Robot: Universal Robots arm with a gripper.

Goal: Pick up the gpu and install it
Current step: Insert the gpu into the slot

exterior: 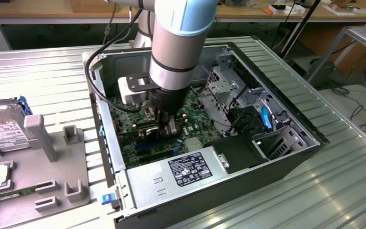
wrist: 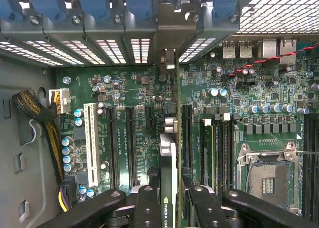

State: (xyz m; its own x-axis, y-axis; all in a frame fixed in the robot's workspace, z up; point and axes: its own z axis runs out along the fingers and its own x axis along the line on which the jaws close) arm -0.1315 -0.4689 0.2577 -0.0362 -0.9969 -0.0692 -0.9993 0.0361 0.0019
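Hand (wrist: 169, 200) grips gpu (wrist: 168, 153) edge-on between motherboard (wrist: 129, 88) slots.

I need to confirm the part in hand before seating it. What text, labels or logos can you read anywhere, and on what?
"NVIDIA", cut off at the frame edge, with "QUA" beside it: on the gpu held edge-on between the pincer fingers.
Black label on the power supply: print too small to read.
Label on the hard drive in the parts tray: unreadable.
Motherboard silkscreen lettering: too small to read.
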